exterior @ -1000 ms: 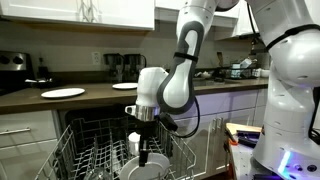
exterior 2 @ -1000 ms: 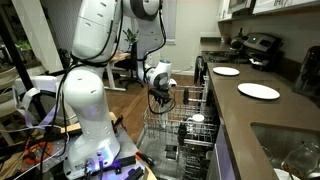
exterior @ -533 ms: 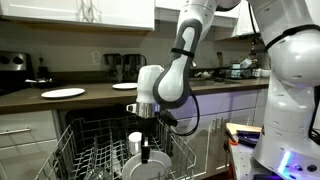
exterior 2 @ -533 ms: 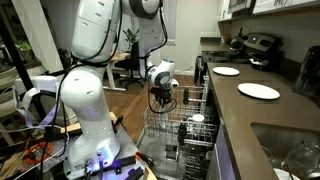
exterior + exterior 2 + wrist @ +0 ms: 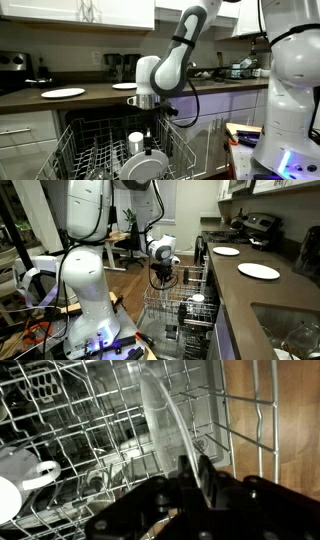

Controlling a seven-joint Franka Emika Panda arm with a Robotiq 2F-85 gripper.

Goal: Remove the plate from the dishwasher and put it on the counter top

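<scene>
Gripper (image 5: 193, 470) lifted slightly higher, jaws pinching rim of upright plate (image 5: 158, 415) (edge-on between them), over dishwasher (image 5: 85, 150) rack

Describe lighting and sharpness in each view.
Wrist view: dim and grainy, the hand a near-black silhouette, the plate pale and slightly soft. In both exterior views: even room light, sharp enough. In an exterior view, the dishwasher interior sits in shadow and a bluish glow flares at the robot base.
</scene>
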